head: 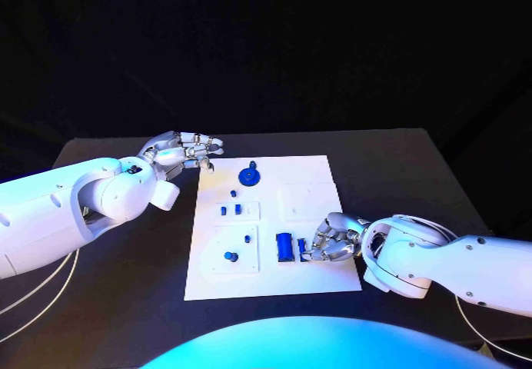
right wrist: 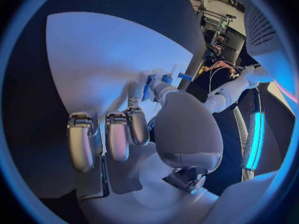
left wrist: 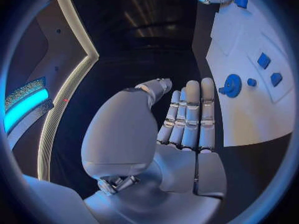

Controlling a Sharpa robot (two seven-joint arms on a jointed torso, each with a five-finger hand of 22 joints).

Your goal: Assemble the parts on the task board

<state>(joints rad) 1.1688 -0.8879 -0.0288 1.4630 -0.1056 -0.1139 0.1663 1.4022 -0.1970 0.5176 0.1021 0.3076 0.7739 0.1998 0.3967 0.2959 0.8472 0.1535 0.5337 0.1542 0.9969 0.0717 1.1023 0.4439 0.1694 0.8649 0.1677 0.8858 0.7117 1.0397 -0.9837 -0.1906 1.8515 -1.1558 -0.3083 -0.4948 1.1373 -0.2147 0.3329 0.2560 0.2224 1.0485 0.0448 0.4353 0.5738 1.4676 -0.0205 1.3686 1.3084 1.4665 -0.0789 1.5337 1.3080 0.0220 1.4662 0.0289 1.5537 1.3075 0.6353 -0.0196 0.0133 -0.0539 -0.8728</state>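
Note:
The white task board (head: 316, 173) lies in the middle of the black table. On it are a blue gear (head: 251, 177) at the far end, small blue parts (head: 231, 208) on the left, a blue peg (head: 231, 256) near the front left and a blue cylinder (head: 285, 246). My right hand (head: 334, 237) hovers over the board's near right part, closed but holding nothing; a slim blue part (head: 301, 247) lies on the board beside the cylinder. My left hand (head: 184, 150) hovers off the far left corner, fingers straight, holding nothing. The gear (left wrist: 233, 85) lies just beyond its fingers (left wrist: 192, 114).
Bare black table surrounds the board on every side. My left forearm (head: 67, 211) spans the table's left part and my right forearm (head: 443, 261) the near right. Raised white panels (head: 301, 201) sit on the board.

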